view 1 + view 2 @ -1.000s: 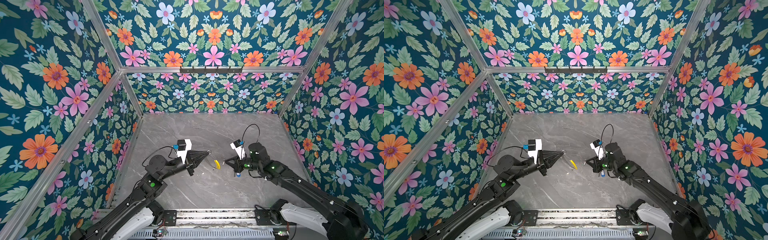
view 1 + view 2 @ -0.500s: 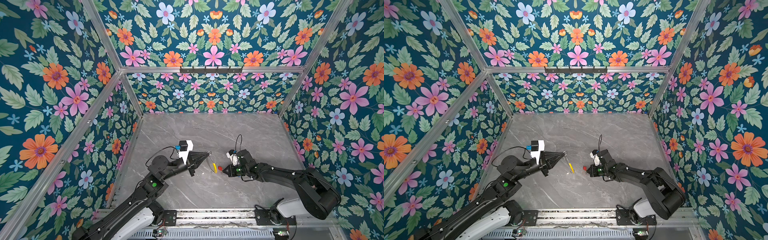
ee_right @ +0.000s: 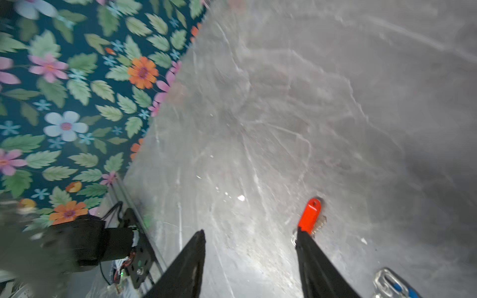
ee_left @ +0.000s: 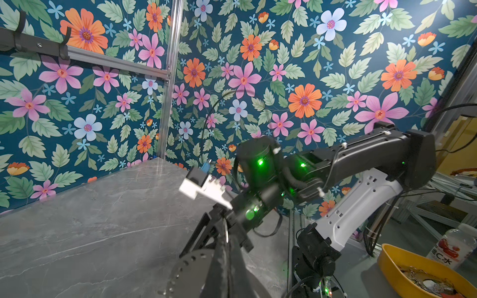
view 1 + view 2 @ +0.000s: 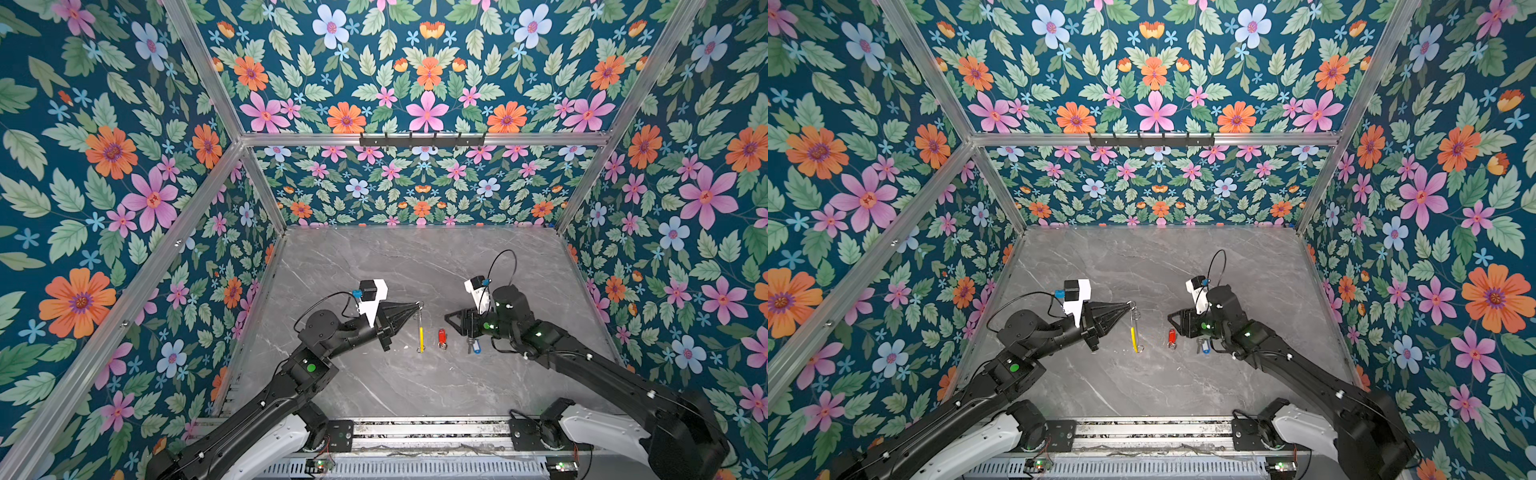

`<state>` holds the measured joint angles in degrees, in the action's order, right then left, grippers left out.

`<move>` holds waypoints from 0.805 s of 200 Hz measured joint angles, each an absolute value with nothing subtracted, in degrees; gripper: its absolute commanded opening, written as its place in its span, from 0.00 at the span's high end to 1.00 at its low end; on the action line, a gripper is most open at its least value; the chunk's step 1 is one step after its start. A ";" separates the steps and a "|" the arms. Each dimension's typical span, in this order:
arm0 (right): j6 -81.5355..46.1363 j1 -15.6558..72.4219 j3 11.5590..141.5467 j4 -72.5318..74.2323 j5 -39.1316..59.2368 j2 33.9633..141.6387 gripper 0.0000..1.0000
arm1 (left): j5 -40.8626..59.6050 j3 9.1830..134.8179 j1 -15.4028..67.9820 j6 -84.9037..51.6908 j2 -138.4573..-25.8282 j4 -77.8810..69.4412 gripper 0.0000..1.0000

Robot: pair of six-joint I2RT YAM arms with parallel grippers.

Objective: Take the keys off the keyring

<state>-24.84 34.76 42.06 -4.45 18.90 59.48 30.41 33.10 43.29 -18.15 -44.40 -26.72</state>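
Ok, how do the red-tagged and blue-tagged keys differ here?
Tag colour: the red-tagged key has a red tag, the blue-tagged key a blue one. Place: the red-tagged key lies between the keyring and the blue-tagged key, which sits beside the right arm. Nearness: the red-tagged key lies by a fingertip of the open right pincer; the blue-tagged key is farther back. Shared: both lie on the table, off the keyring, ungripped.

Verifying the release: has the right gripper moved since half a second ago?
Yes. The right gripper has pulled up and back from the red key, which stayed put on the table.
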 measured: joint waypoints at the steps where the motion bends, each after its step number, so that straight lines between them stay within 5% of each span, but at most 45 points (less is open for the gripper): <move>1: -24.77 34.81 42.28 -4.54 18.92 59.29 0.40 | 30.37 33.15 43.29 -18.15 -44.45 -26.76 1.00; 108: -9.78 54.87 65.49 -13.56 10.94 61.23 0.24 | 23.57 36.25 43.29 -19.35 -48.07 -28.71 1.00; 161: -8.45 55.90 64.69 -14.28 5.56 65.23 0.30 | 21.93 36.51 43.27 -20.21 -48.29 -29.69 1.00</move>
